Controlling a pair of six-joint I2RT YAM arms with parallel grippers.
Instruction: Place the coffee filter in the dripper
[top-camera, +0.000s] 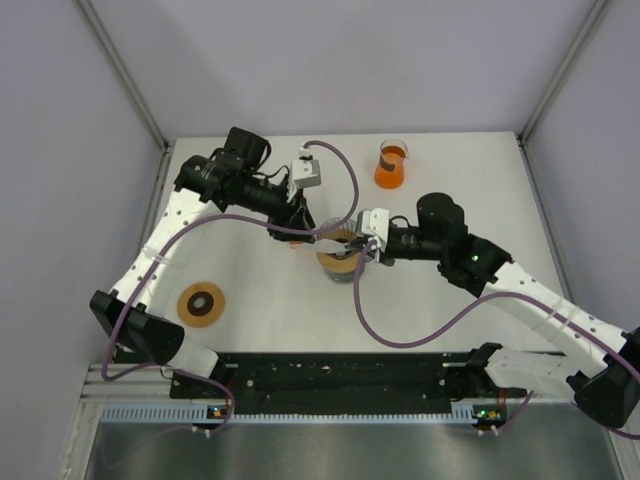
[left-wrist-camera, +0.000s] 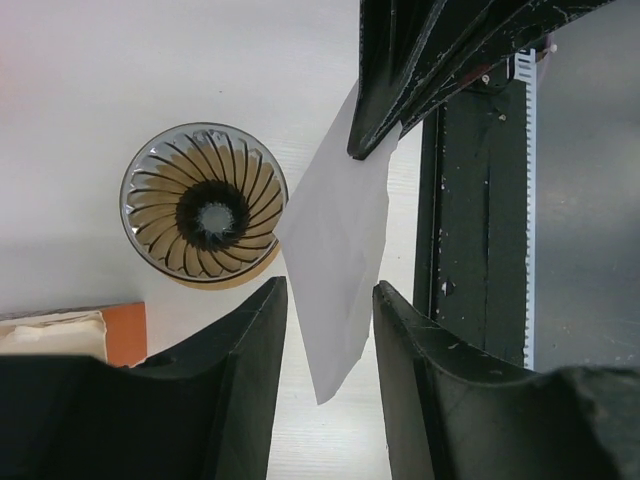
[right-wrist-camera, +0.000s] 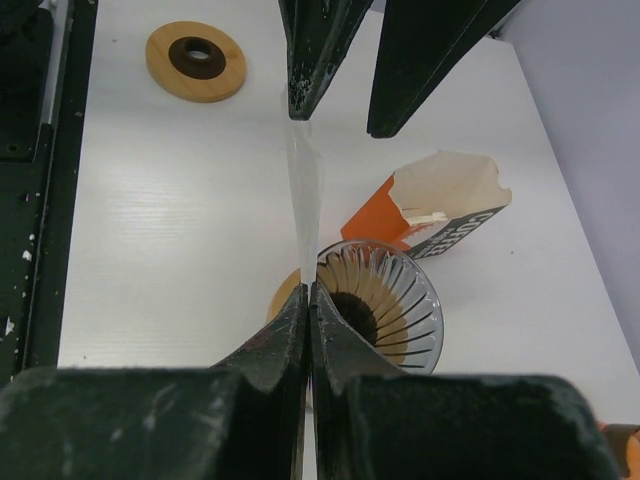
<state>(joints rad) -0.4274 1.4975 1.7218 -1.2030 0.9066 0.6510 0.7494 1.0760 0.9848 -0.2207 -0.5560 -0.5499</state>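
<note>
The coffee filter (left-wrist-camera: 335, 230) is a flat white paper cone hanging in the air over the left side of the dripper. My right gripper (right-wrist-camera: 308, 287) is shut on one edge of it, seen edge-on in the right wrist view (right-wrist-camera: 303, 190). My left gripper (left-wrist-camera: 330, 285) is open, with a finger on each side of the filter's pointed end and a gap to the paper on both sides. The dripper (left-wrist-camera: 205, 205) is a ribbed clear cone on a tan ring with a dark centre hole. It stands empty on the table, also in the right wrist view (right-wrist-camera: 385, 300) and the top view (top-camera: 340, 264).
A small orange carton (right-wrist-camera: 440, 205) with cream paper lies beside the dripper. A round wooden ring (top-camera: 201, 303) lies at the near left. A beaker of orange liquid (top-camera: 392, 165) stands at the back. The black rail (top-camera: 330, 375) runs along the near edge.
</note>
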